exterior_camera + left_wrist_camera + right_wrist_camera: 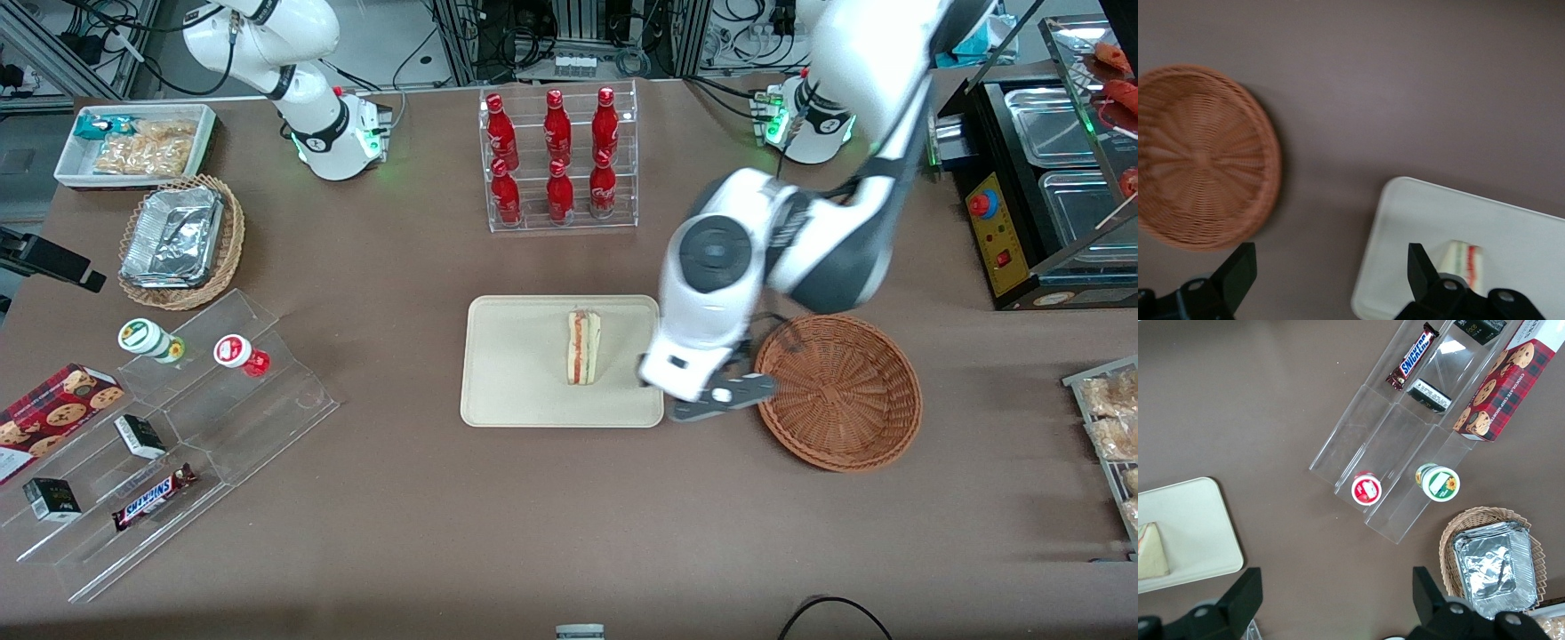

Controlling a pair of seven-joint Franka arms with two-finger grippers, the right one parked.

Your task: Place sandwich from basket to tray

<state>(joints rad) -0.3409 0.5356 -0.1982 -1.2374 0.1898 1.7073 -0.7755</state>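
White triangular sandwich wedge: on the cream rectangular plastic tray, long axis toward the front camera; gripper spread, empty (between tray edge and reddish-brown wicker basket), sandwich parked-arm side

Sandwich half hidden by a pincer fingertip. Basket and tray cut off at frame edges, blurred.

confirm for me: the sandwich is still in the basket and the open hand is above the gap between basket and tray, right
Not quite. The sandwich lies on the tray, not in the basket, which holds nothing, as the front view shows. The rest holds: the hand is open, above the gap between basket and tray.
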